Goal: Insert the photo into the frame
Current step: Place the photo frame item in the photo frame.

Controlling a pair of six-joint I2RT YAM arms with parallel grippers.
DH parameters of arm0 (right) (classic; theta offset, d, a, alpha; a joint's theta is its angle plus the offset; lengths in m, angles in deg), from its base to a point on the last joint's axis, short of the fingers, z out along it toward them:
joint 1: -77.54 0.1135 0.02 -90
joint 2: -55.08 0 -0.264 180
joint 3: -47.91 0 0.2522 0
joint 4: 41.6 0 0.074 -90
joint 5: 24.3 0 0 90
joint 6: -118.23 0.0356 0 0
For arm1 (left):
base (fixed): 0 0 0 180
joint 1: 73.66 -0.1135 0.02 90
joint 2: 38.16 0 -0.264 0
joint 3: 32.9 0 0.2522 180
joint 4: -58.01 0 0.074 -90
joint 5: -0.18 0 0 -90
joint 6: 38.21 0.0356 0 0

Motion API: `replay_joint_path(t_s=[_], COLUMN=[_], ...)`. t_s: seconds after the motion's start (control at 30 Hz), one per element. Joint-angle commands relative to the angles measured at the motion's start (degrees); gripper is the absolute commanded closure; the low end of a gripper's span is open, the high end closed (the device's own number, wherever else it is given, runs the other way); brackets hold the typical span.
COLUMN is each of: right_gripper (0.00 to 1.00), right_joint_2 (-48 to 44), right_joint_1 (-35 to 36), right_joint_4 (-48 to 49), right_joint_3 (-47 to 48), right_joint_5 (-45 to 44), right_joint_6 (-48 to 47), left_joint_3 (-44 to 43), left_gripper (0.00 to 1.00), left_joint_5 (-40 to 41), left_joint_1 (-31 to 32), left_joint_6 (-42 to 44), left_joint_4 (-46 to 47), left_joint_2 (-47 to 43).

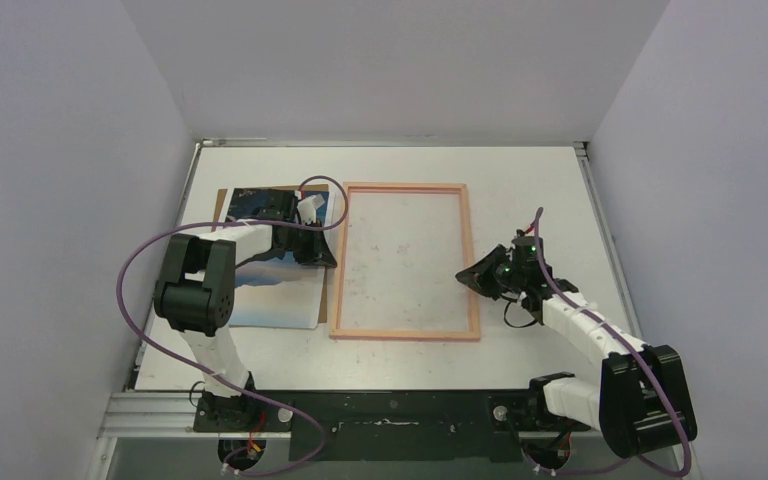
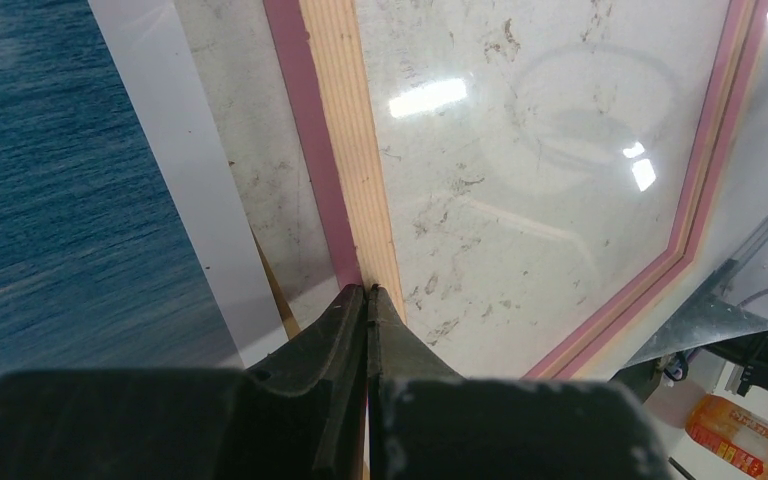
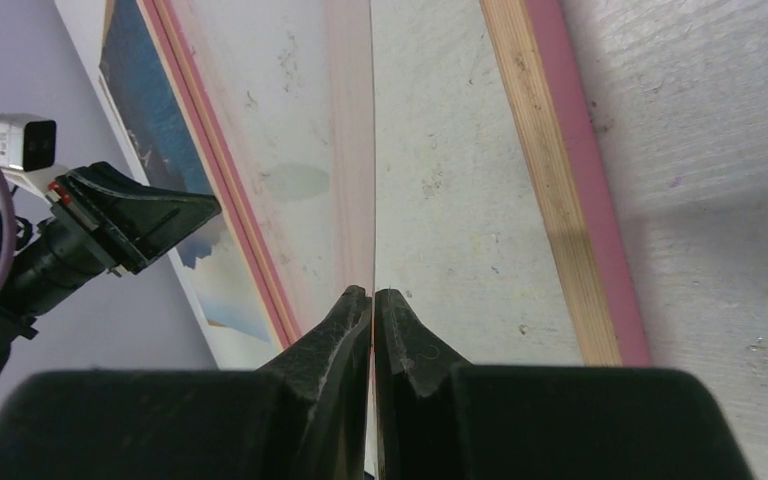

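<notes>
L end effector (image 2: pixel 368 291) shut at frame (image 1: pixel 405 187) L rail; R end effector (image 3: pixel 373 292) pinches clear pane (image 3: pixel 355 200) edge.

White scuffed table (image 1: pixel 540 180): pink frame (image 1: pixel 405 187) flat at centre; brown board (image 1: pixel 223 197) left, under photo (image 1: pixel 275 303).

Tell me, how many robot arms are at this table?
2. The left arm reaches across the photo to the left side of the frame; the right arm reaches its right side. None seems hidden.
</notes>
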State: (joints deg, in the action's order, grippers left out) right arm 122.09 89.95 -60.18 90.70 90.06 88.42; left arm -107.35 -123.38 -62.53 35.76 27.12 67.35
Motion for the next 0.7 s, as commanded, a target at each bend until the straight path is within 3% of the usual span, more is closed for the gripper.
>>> replay_joint_path(t_s=[0.0, 0.17, 0.37, 0.67], right_gripper=[0.95, 0.95, 0.95, 0.95], right_joint_2=[-2.24, -3.79, -4.29, -3.5], right_joint_1=[-0.31, -0.25, -0.24, 0.74], right_joint_4=[4.27, 2.54, 7.02, 0.12], right_joint_3=[4.71, 7.05, 4.89, 7.98], right_joint_5=[3.15, 3.53, 5.63, 1.67], right_joint_6=[5.46, 6.09, 9.19, 0.85], left_joint_3=[-0.46, -0.25, -0.24, -0.27], left_gripper=[1.0, 1.0, 1.0, 1.0], left_joint_5=[0.97, 0.7, 0.6, 0.61], left_joint_1=[0.2, 0.2, 0.2, 0.2], left_joint_6=[1.55, 1.27, 1.18, 1.09], left_joint_4=[-0.12, 0.45, 0.52, 0.38], left_joint_2=[1.45, 1.62, 1.67, 1.7])
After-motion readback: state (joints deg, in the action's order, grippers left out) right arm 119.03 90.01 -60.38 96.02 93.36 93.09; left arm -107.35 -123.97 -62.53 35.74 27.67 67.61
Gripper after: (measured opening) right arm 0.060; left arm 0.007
